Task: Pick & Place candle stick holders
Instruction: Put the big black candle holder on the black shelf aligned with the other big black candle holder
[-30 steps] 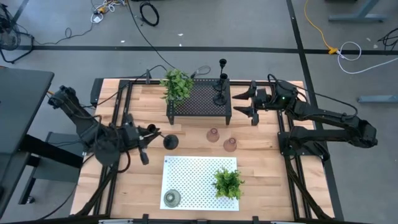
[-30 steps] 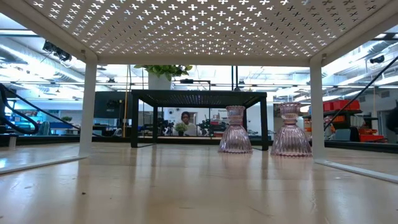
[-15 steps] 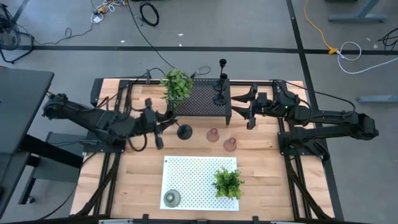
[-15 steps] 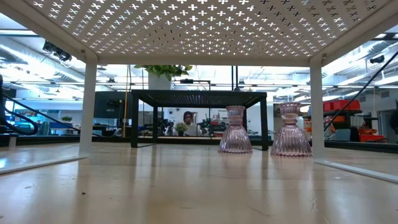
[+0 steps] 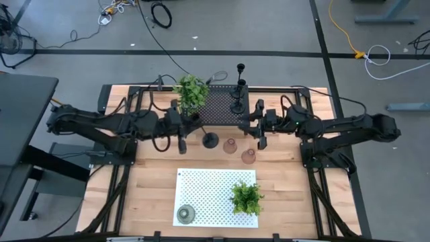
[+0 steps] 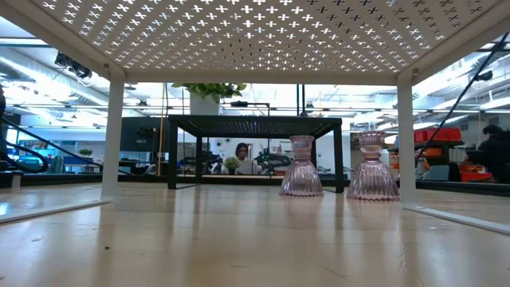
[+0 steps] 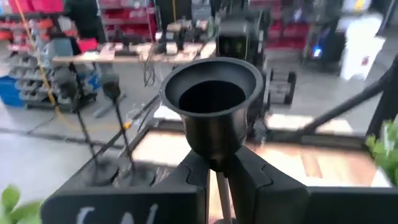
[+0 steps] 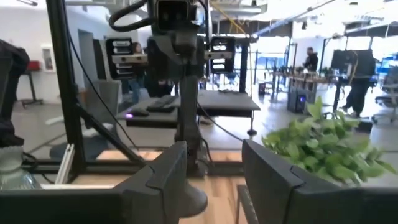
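My left gripper (image 5: 198, 136) is shut on a slim black candle stick holder (image 5: 210, 140) in front of the black mesh rack (image 5: 215, 111), clear of the table. My right gripper (image 5: 248, 126) stands open to its right, facing it and apart from it. In the right wrist view the held holder (image 8: 188, 124) shows beyond my open fingers. Two pink glass holders (image 5: 230, 146) (image 5: 248, 156) stand on their wide bases on the table. Two more black holders (image 5: 238, 101) stand on the rack's right end. An olive-green holder (image 5: 185, 214) sits on the white rack. My left gripper pinches the holder's thin stem (image 7: 217, 180) between its two fingers, just below the cup (image 7: 211, 106). The fingers lie level and come from the table's left. The holder stands upright in the hold, its round base (image 8: 195, 202) hanging below the fingers, lifted clear.
A leafy plant (image 5: 191, 92) stands on the black rack's left end, and another (image 5: 246, 197) on the white perforated rack (image 5: 201, 181) near the front edge. Bare wood lies between the two racks around the pink holders (image 6: 301, 167).
My left gripper has swung toward the table's right and far side, carrying the black holder from the left middle to the front of the black rack, still upright and lifted. My right gripper has come toward the left and near, from beside the rack's right end toward the held holder.
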### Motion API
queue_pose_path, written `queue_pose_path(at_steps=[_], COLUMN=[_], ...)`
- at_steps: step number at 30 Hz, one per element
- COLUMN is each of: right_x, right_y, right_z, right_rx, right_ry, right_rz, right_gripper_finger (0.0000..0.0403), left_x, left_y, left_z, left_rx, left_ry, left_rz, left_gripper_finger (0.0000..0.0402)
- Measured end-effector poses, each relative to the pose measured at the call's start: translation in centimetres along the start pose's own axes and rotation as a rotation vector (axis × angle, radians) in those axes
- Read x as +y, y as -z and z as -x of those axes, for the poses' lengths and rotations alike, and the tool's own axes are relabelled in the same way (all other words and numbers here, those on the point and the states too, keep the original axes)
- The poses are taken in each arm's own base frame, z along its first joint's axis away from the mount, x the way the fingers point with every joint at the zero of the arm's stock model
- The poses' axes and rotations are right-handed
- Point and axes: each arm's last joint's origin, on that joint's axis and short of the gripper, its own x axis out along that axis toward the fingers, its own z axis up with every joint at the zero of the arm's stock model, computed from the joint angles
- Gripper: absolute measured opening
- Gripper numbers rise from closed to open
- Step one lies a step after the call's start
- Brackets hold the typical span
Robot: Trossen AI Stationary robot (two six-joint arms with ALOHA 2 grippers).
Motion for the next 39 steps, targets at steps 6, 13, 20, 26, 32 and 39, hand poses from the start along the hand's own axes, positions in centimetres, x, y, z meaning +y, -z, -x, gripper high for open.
queue_pose_path(at_steps=[6,13,20,26,32,39], right_x=[0.3,0.5,0.5,0.5,0.5,0.5], right_y=[0.6,0.6,1.0,1.3,1.3,1.3], right_z=[-1.7,-4.3,-6.0,-7.4,-7.8,-7.8], right_rx=[0.018,0.060,0.079,0.093,0.095,0.095], right_ry=[-0.016,-0.030,-0.037,-0.041,-0.043,-0.041], right_rz=[-0.016,-0.013,-0.002,-0.011,-0.013,-0.014], right_gripper_finger=[0.0155,0.0155,0.0155,0.0155,0.0155,0.0154], left_x=[0.0,0.1,0.3,0.3,0.4,0.5], left_y=[0.5,1.3,1.3,1.8,2.3,2.3], left_z=[-1.5,-3.4,-4.3,-4.9,-5.5,-5.6], left_rx=[-0.002,-0.004,-0.040,-0.019,-0.004,-0.004], left_ry=[0.039,0.050,0.082,0.077,0.071,0.071], left_rz=[0.004,0.009,0.021,0.014,0.011,0.012], left_gripper_finger=[0.0032,0.0032,0.0032,0.0032,0.0032,0.0032])
